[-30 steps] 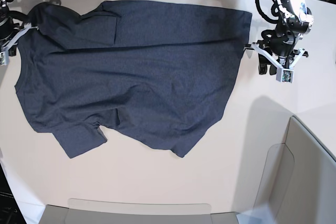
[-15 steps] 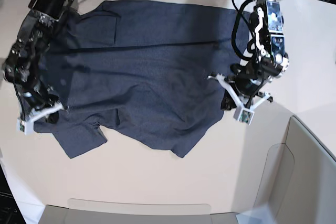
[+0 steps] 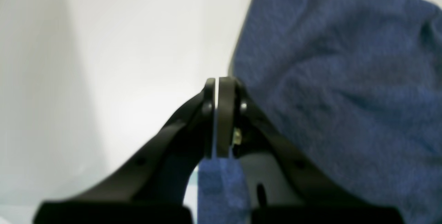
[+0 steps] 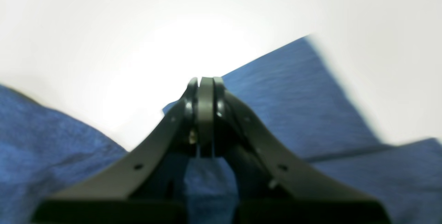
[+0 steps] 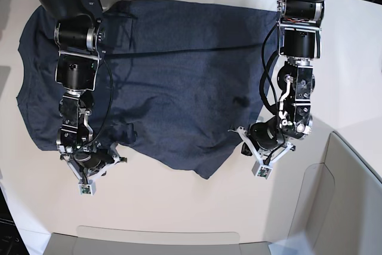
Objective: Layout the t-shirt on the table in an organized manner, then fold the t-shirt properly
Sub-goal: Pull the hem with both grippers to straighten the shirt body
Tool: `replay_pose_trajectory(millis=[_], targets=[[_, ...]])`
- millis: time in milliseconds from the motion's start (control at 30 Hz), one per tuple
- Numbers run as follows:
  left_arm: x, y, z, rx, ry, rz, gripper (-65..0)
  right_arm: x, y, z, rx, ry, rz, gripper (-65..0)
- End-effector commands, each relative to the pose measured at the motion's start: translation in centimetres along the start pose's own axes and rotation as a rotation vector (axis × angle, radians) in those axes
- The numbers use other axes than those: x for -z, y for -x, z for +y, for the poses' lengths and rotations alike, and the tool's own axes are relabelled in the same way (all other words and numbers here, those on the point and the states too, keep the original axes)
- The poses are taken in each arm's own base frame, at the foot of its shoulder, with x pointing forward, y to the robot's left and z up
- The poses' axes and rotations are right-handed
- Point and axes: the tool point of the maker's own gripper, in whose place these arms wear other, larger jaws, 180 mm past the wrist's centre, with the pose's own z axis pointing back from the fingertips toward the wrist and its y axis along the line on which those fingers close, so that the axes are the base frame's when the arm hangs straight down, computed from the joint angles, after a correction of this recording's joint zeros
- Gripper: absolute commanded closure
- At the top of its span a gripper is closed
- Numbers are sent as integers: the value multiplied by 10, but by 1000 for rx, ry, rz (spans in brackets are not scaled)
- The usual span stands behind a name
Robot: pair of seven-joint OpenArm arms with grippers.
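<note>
— Lying where on the surface [image 5: 179, 207] is the t-shirt [image 5: 179, 76] found?

— It is spread over the half toward 12 o'clock in the base view, mostly flat. Its lower edge is rumpled and is drawn down to a point at about 6 o'clock. A dark crease is seen running across it near the top.

— How is the left pincer [image 3: 217, 86] placed?

— It is seen at about 4 o'clock of the shirt, just at the cloth's edge, with bare surface on one side and blue fabric on the other. Its fingers are brought together, with only a thin slit left between them. Whether any cloth is caught there cannot be told.

— And the right pincer [image 4: 202, 82]?

— It is found at about 8 o'clock of the shirt, low over the cloth. Its fingers are pressed together as well. A straight-edged piece of the shirt is seen beyond the tips, and more fabric lies on both sides. A grip on cloth cannot be made out.

— What else is seen?

— A grey-beige bin wall [image 5: 352, 189] is seen at 4 o'clock of the surface, apart from the shirt.
</note>
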Motion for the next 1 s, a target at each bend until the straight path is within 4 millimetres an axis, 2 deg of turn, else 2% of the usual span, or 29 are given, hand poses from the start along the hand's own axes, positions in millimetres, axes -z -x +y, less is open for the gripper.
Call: replay_pose_trajectory(millis=[0,100,267,367,467,667,767,833,967], targets=[[-5,-20,3,9,-4,-58,-9,-1,-24,-8,-13,19,-49,0],[-6,4,11,8,-19,-14,-9,5,-12,-20,1,79,-41,0],[-6,26,13,0,-23,-6,-9,-4,-1,-53,25,192,-55,0],[-9,40,22,6,-39,9,-9,-5,4,-60,42,228,-49,0],[-10,50,21,2,-38,17,-9,-2,6,-61,42,237,-61,0],[-10,61,20,-4,-37,31,-9,19,-8,-48,58,194,-83,0],[-11,64,21,-7,-40,36,-9,23,-17,-47,67,195,-95,0],[-11,64,23,-6,-43,37,-9,20,-26,-65,80,252,-110,0],[-16,79,31,-2,-58,65,-9,9,-38,-96,107,367,-129,0]])
